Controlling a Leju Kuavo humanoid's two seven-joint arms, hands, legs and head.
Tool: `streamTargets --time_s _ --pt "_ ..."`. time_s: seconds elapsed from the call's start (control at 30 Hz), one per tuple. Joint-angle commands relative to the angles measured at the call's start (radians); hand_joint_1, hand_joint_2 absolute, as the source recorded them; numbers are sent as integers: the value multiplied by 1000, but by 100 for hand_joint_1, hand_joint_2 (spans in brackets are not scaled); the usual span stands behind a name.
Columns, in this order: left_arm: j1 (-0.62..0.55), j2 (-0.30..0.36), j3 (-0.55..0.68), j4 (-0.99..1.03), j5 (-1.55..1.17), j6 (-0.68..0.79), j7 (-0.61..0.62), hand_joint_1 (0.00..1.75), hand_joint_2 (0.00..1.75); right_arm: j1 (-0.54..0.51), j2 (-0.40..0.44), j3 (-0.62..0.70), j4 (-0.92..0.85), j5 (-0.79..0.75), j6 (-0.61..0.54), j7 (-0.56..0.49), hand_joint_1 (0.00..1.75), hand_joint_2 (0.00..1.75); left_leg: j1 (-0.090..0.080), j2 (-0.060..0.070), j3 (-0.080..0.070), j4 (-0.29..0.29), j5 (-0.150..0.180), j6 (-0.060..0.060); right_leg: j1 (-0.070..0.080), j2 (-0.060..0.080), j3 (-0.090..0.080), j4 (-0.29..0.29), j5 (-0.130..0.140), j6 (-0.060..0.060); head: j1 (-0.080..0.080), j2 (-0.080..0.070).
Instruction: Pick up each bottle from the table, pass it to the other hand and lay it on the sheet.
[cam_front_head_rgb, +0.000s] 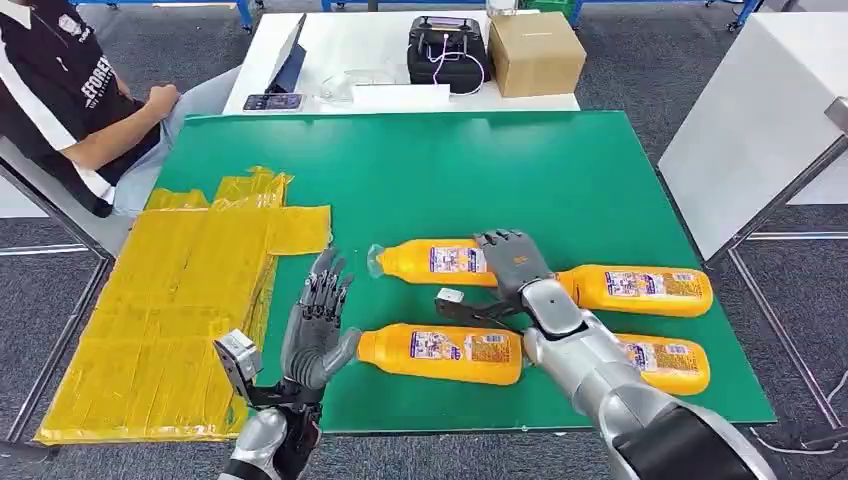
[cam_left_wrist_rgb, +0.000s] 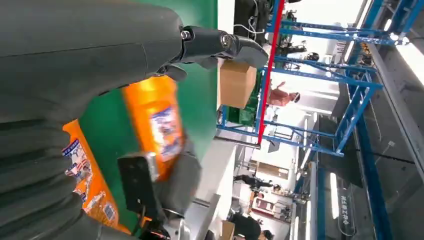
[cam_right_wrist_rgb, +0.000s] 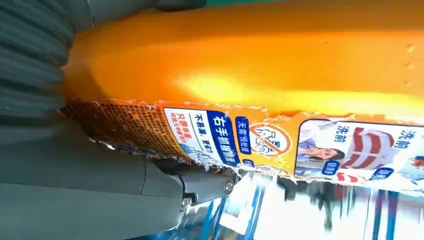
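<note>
Three orange bottles lie on their sides on the green table (cam_front_head_rgb: 560, 170), and the right hand holds a fourth. The far-left bottle (cam_front_head_rgb: 432, 261) is held near the table's middle, with the far-right bottle (cam_front_head_rgb: 640, 290) toward 3 o'clock from it; the near-left bottle (cam_front_head_rgb: 440, 353) lies toward 6 o'clock, and the near-right bottle (cam_front_head_rgb: 665, 362) shows partly behind the right forearm. Each carries a blue-and-white printed label; in the right wrist view the label (cam_right_wrist_rgb: 300, 145) reads in Chinese characters, among them "右手抓握" on a blue band, beside a round prohibition sign and the words "洗前". The smaller print is too fine to read.

The yellow sheet (cam_front_head_rgb: 180, 300) covers the table's 9 o'clock side, its far edge crumpled. Beyond the table at 12 o'clock stands a white desk with a cardboard box (cam_front_head_rgb: 535, 52), a black device with white cables (cam_front_head_rgb: 446, 50) and a phone (cam_front_head_rgb: 272, 101). A seated person (cam_front_head_rgb: 75, 90) in a black-and-white shirt with partly readable white lettering is at 10 o'clock.

The right hand (cam_front_head_rgb: 512, 262) reaches forward, palm down, holding the far-left bottle's base end; the wrist view shows its thumb pressed under the bottle, and the grip is closed. The left hand (cam_front_head_rgb: 318, 320) stands upright between sheet and near-left bottle, fingers apart, holding nothing.
</note>
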Motion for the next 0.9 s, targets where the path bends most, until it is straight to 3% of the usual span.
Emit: streamTargets --time_s 0.03,0.13,0.17,0.3,0.4,0.67,0.9 --pt "0 6 -11 7 -17 2 5 0 175 43 19 -120 -74 -2 -130 -11 175 175 1 1 2 0 -1 -1 1 0 2 -1 -1 -1 0 0" --pt "1 8 -13 4 -23 1 4 0 175 57 20 -151 -99 -6 -163 -25 175 175 2 2 2 0 -2 -1 2 0 4 -3 -1 -1 0 0" --pt "-2 9 -22 5 -45 6 3 0 175 87 26 -198 -149 -8 -215 -50 175 175 0 1 0 0 -1 0 0 0 0 -1 0 0 0 0" --pt "-5 5 -40 2 -78 14 3 0 175 194 55 -352 -350 7 -215 -130 175 175 1 0 -1 0 0 -1 1 -1 0 -1 -1 -1 0 0" --pt "-1 6 -61 -10 -109 30 6 0 175 287 100 -438 -500 -91 -215 -258 175 175 0 0 -1 0 -1 -1 0 -1 0 -1 -1 -1 0 0" --pt "26 11 -74 -70 -180 75 2 0 175 462 136 -378 -799 -534 -46 -431 175 175 0 0 -2 0 -1 -1 1 -1 -1 0 -2 -1 0 0" --pt "38 8 -64 -101 -205 93 0 0 175 504 154 -333 -849 -595 18 -448 175 175 0 0 -3 -1 -1 -1 0 -1 -3 0 -1 -1 0 0"
